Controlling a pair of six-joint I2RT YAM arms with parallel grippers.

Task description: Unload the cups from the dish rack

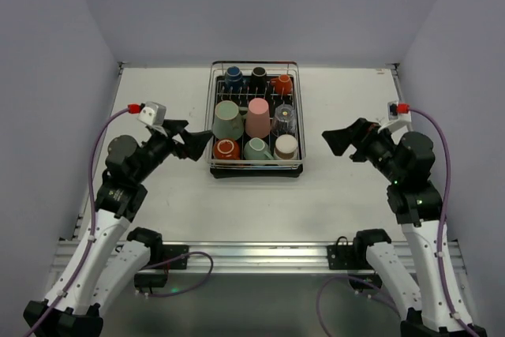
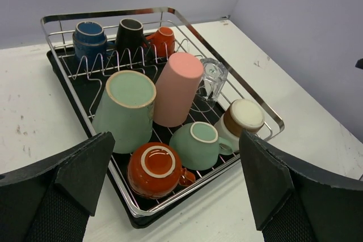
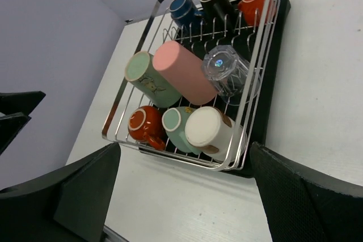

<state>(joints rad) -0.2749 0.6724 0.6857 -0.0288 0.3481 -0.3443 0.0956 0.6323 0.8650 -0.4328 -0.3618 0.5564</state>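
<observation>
Nine cups [image 1: 257,117] sit in the dish rack [image 1: 254,63]: three small ones along its far end, two tall ones and a shorter glass standing across its middle, and three small ones bottoms-up at its near end. The left gripper [image 1: 197,136] hangs just off the rack's left side and the right gripper [image 1: 335,138] off its right side, neither touching it. Both have their fingers spread wide, holding nothing.

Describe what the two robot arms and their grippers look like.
Both arms have white lower links and black joints. The black left gripper and black right gripper have broad, wedge-shaped fingers. A thin purple cable loops along each arm, ending at a small white wrist box with a red plug.
</observation>
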